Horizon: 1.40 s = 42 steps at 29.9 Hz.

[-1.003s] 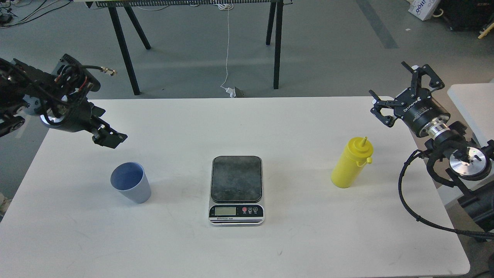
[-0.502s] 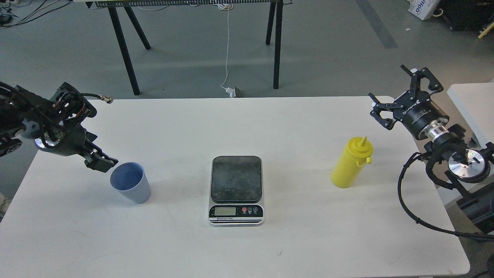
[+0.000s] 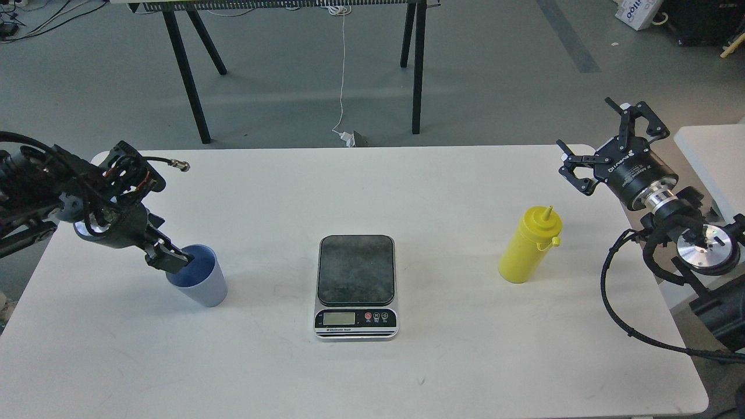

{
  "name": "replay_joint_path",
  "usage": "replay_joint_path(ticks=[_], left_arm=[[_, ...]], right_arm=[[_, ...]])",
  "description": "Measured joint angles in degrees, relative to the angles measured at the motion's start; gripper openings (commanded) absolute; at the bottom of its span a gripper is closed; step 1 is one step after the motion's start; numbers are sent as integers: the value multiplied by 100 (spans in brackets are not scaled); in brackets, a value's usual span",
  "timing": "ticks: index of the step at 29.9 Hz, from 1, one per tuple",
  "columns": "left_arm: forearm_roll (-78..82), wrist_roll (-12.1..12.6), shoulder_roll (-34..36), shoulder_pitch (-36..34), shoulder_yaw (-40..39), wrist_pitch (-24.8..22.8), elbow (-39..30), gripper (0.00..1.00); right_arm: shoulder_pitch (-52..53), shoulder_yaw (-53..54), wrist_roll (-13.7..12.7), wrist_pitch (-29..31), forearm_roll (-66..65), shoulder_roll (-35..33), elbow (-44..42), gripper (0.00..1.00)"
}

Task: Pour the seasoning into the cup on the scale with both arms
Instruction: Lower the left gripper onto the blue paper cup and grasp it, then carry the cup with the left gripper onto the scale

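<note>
The pale blue cup [image 3: 201, 285] stands upright on the white table [image 3: 372, 372], left of the scale [image 3: 356, 285]. My left gripper [image 3: 170, 259] is at the cup's left rim, its dark tip reaching over the opening; its fingers cannot be told apart. The scale's dark platform is bare. The yellow squeeze bottle [image 3: 528, 247] stands upright to the right of the scale, with its cap hanging off the nozzle. My right gripper [image 3: 588, 131] is open and empty, up and to the right of the bottle, apart from it.
A second white table edge [image 3: 710, 151] stands at the far right. My right arm's cable [image 3: 611, 302] loops over the table's right edge. Black table legs [image 3: 186, 75] and a white cord [image 3: 343, 75] are on the floor behind.
My left gripper has come down and to the right, from above the table's back left to the cup's left rim. The right gripper has barely moved. Cup, scale and bottle have stayed put.
</note>
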Motion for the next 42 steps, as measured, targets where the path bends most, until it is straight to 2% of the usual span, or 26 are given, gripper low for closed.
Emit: replay_joint_path(ticks=[9,15,27,30,33,37,42], left_arm=[[-36,0,-87,239,2,0,59,96],[-305,0,-165,244,7,0,111,85],[-413,0,-364,237,11,0,243,53],[-414,0,-366,237,10,0,249,51],[-414,0,-370,238,10,0,284,39],[-404,0,-367,244,15,0,321,8],[-434,0,-337,244,15,0,322,5]], right_arm=[[-23,0,0,0,0,-3,-3,99],[-39,-1,0,0,-2,0,-8,99],[-100,-1,0,0,-2,-6,-9,99],[-102,0,0,0,-2,-10,-9,99],[-103,-1,0,0,-2,-10,-14,99],[-103,0,0,0,-2,-7,-17,99],[-125,0,6,0,-2,-3,-18,99]])
